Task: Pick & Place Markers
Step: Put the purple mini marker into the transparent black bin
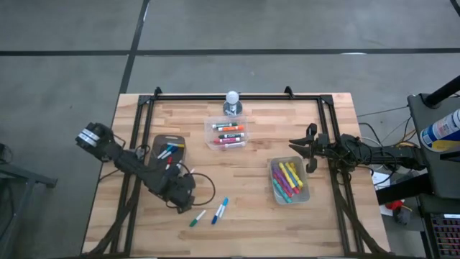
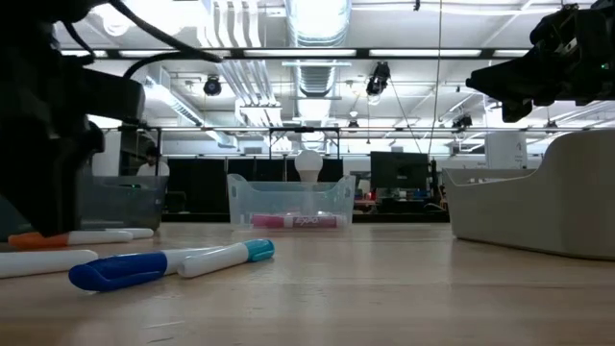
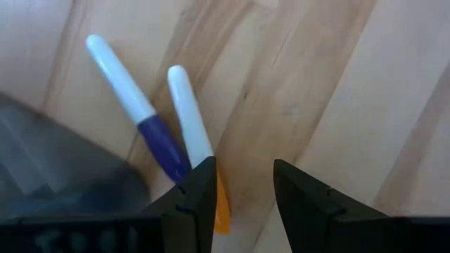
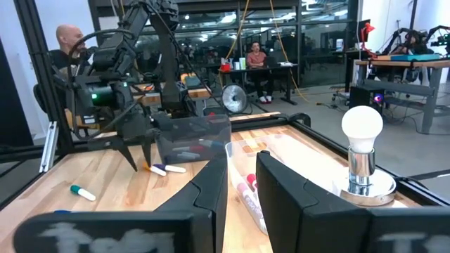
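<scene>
My left gripper [image 3: 242, 190] is open and points down at the table near the grey tray [image 1: 169, 146]. Below it lie two white-bodied markers, one purple-capped [image 3: 137, 112] and one orange-capped [image 3: 193, 133], whose orange cap runs under one finger. Three more loose markers, a dark-blue-capped one, a light-blue-capped one [image 1: 220, 210] and a green-capped one [image 1: 198, 218], lie flat nearer the table's near edge. Other markers fill the clear tub [image 1: 226, 133] and the right tub [image 1: 290, 180]. My right gripper [image 4: 242, 186] is open and held up above the table's right side [image 1: 302, 153]. My left gripper stands from above with one finger [image 3: 200, 193] over the orange cap [image 3: 221, 211] of the white-bodied marker, which lies flat on the table. I cannot tell whether the finger touches it.
A light bulb on a metal base [image 1: 231, 103] stands at the far edge behind the clear tub. A black frame [image 1: 237, 96] runs around the table top. Bare wood lies in the middle between the tubs. People sit in the room beyond [image 4: 256, 60].
</scene>
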`<control>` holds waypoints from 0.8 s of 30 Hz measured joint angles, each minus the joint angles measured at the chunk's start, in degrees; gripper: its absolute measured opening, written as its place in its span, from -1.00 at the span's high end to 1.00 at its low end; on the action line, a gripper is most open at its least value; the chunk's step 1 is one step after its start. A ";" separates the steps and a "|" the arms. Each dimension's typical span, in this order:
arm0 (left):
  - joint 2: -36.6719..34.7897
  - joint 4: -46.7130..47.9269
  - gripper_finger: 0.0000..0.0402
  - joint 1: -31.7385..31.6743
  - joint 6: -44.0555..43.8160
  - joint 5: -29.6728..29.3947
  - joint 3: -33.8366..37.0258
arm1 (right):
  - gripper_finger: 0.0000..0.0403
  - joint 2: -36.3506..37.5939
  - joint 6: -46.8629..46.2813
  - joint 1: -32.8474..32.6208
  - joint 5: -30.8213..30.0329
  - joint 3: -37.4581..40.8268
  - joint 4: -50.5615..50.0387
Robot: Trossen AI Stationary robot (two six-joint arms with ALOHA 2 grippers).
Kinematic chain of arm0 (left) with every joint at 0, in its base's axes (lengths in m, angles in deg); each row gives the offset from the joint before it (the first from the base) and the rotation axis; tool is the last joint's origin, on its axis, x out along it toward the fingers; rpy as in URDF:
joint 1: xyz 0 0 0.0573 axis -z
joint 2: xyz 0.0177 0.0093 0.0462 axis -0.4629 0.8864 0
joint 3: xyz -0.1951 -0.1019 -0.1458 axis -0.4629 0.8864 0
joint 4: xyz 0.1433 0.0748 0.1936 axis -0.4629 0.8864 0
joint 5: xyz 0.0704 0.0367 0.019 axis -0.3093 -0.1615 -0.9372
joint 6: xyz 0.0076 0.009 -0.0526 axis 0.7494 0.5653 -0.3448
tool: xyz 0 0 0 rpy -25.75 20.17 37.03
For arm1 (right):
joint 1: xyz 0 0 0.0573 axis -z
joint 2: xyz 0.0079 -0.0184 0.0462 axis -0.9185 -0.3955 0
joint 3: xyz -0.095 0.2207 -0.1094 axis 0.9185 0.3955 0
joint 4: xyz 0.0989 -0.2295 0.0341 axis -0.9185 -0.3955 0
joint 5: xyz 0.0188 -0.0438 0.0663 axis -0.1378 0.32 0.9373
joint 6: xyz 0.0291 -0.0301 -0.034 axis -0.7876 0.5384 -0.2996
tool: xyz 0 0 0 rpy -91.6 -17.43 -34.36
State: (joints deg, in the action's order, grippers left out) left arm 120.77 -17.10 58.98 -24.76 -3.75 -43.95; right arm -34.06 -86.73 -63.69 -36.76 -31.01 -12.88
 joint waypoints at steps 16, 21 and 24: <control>-0.15 9.00 0.34 3.69 -3.50 -1.34 -3.49 | 0.66 0.02 -0.04 0.00 0.00 -0.02 0.00; -0.15 11.36 0.34 3.66 -4.57 -5.13 -2.49 | 0.66 0.01 -0.04 0.02 0.00 -0.02 0.00; -0.07 9.68 0.34 3.64 -3.99 -5.92 -2.06 | 0.66 0.00 0.00 0.00 0.00 -0.02 0.00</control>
State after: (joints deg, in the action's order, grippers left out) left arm 120.70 -7.42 62.63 -28.76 -9.67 -46.00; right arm -34.06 -86.73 -63.70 -36.76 -31.03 -12.88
